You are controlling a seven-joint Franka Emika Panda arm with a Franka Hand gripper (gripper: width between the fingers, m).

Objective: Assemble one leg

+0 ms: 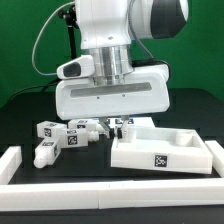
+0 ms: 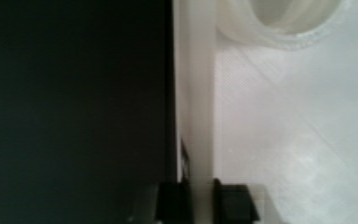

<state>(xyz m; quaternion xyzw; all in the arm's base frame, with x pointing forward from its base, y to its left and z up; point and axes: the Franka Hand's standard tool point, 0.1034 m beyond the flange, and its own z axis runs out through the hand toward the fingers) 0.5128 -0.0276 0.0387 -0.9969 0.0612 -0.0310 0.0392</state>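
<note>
From where I stand, the fingers [image 1: 113,125] pinch the rim of the white tray [image 1: 160,158] at its near corner. The leg [image 1: 88,129] lies on the counter [image 1: 20,118] just beside that corner, with three more legs [image 1: 45,131] farther from the tray.

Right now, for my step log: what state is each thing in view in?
gripper: low at the tray part's rim; closed on it.
legs: lying loose on the table, none held.
tray part: flat on the table, hollow side up, no leg seen on it.
</note>
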